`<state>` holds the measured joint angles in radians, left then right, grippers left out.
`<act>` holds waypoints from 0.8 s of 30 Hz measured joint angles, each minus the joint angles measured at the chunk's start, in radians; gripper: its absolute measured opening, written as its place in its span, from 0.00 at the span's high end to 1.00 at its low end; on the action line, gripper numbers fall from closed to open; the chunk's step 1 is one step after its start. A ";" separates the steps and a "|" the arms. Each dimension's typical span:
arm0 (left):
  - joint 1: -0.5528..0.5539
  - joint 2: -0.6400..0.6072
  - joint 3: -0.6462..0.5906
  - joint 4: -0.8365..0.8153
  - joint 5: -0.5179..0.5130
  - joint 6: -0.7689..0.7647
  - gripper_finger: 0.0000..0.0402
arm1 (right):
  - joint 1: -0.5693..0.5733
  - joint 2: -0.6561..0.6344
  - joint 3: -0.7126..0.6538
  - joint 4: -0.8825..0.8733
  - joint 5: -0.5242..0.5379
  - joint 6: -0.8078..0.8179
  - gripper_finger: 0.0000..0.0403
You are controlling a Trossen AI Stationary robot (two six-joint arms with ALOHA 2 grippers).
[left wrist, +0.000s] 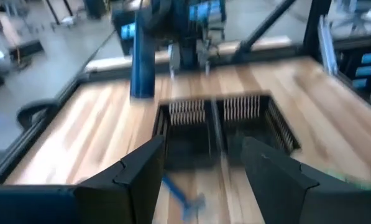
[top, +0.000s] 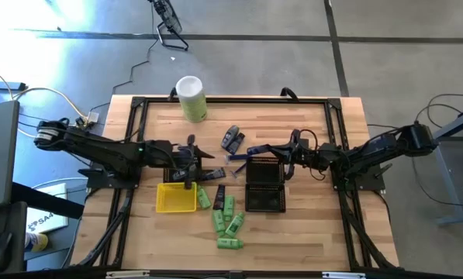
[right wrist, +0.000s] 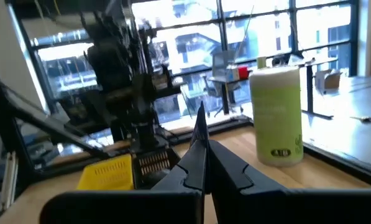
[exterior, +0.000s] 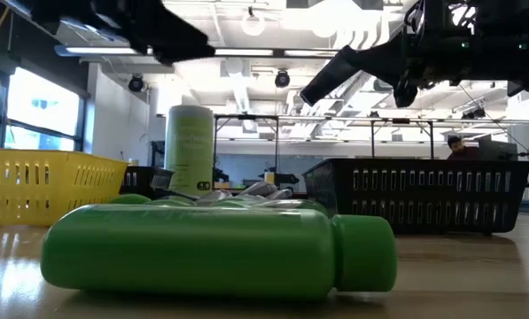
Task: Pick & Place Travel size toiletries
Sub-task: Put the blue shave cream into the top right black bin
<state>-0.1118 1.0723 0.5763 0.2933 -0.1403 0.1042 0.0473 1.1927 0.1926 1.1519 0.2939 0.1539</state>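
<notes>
Lying in a loose cluster at lower centre, about 6 green bottles (top: 225, 219) await sorting beside 1 yellow tray (top: 176, 198) and several black baskets (top: 264, 184). Left gripper (top: 202, 172) hovers with jaws half-open and empty, probably lining up a pick; right gripper (top: 256, 149), above a basket's upper edge, has its jaws closed, apparently empty.

Overhead looks straight down; low view level, sharing black baskets (top: 264, 184).

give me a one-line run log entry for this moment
left gripper: open, empty, above table near yellow tray | right gripper: shut, empty, above black basket | green bottles: on table
</notes>
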 joint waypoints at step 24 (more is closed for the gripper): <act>0.000 -0.359 -0.210 0.011 0.000 0.121 0.48 | 0.012 -0.010 0.044 -0.004 0.030 -0.025 0.99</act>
<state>-0.1116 0.7132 0.3658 0.3040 -0.1402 0.2251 0.0593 1.1828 0.2369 1.1479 0.3237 0.1287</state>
